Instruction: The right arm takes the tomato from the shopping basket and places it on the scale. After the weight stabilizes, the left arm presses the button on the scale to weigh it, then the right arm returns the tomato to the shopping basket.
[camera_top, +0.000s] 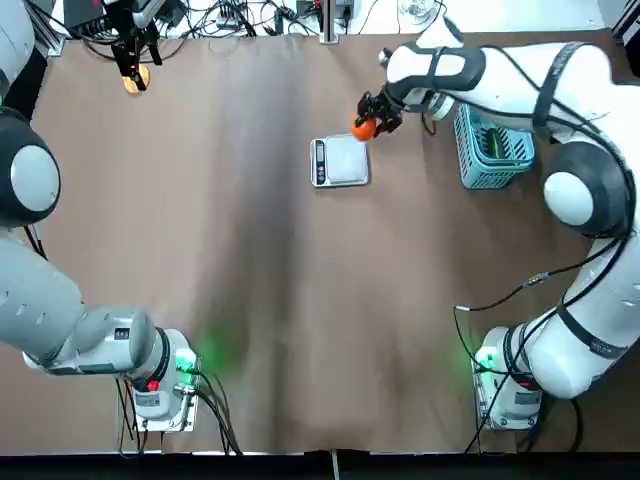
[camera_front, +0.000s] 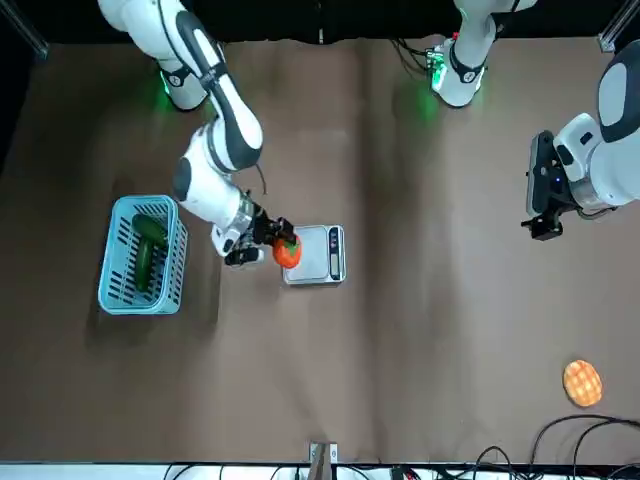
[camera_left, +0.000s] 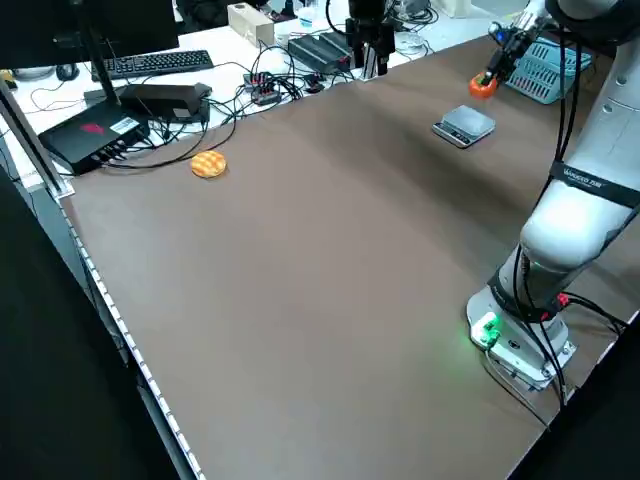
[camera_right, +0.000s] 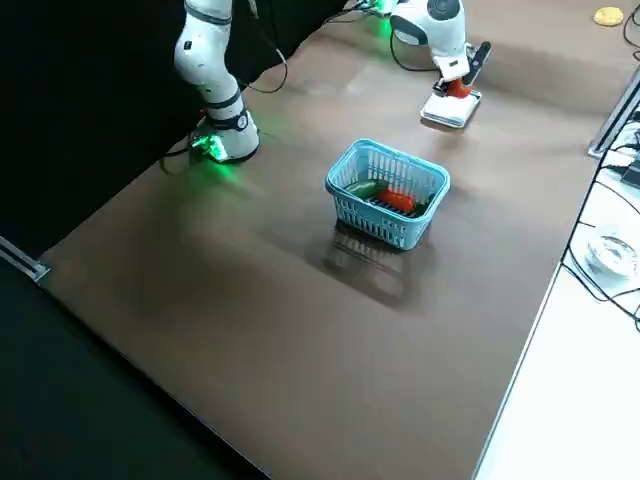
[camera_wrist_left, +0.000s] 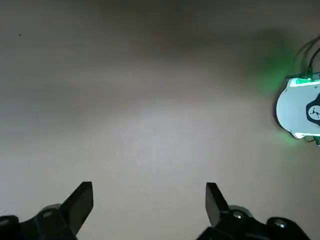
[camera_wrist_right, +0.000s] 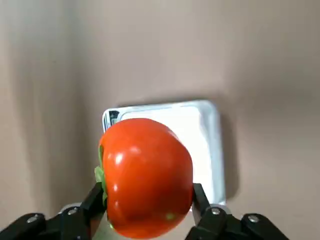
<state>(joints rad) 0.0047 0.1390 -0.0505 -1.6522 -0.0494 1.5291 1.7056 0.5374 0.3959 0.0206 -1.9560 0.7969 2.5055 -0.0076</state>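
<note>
Hiding its fingertips — right end effector (camera_wrist_right: 146, 207) clamps tomato (camera_wrist_right: 145, 176).

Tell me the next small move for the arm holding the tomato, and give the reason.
Probably carry it a little further over the scale and lower it. The right gripper is shut on the tomato, which hangs at the plate's edge on the basket side, not yet resting on it.
</note>
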